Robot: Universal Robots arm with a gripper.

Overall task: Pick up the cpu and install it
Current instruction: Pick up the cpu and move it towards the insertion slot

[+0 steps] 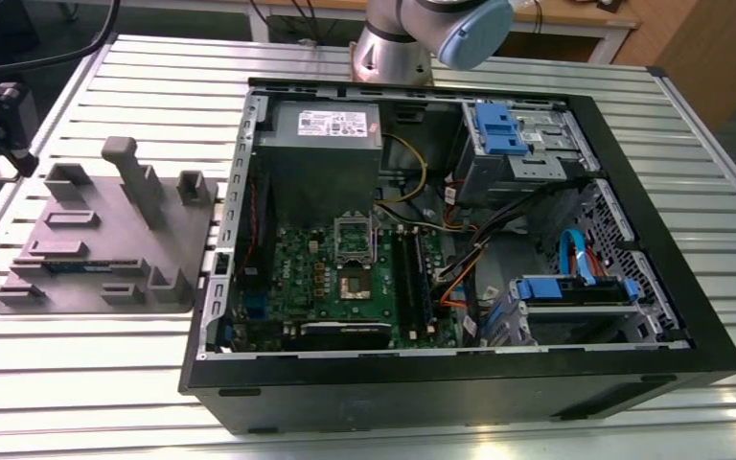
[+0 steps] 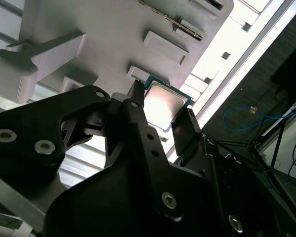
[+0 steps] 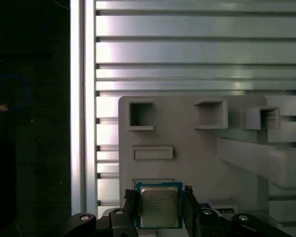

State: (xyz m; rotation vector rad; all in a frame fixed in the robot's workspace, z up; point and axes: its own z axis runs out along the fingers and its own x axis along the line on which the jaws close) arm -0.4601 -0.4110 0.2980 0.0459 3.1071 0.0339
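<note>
Tool (image 3: 159,197) clamped on the cpu (image 3: 159,206), one finger against each of two opposite edges, shiny silver top facing the first wrist view's camera. Just behind it is the gray fixture plate (image 3: 187,148), lying on the slatted aluminium bench (image 3: 187,49). In the exterior view the open computer case (image 1: 471,240) stands beside that plate.

Covered and cropped parts
In the second wrist view the fingers (image 2: 138,121) of the gripper (image 2: 162,104), clamped on the cpu (image 2: 163,98), cover its edges on two sides; in the first wrist view the gray plate (image 3: 187,133) runs past the border; in the exterior view the arm (image 1: 401,43) is cut off above the table (image 1: 189,57) edge.
</note>
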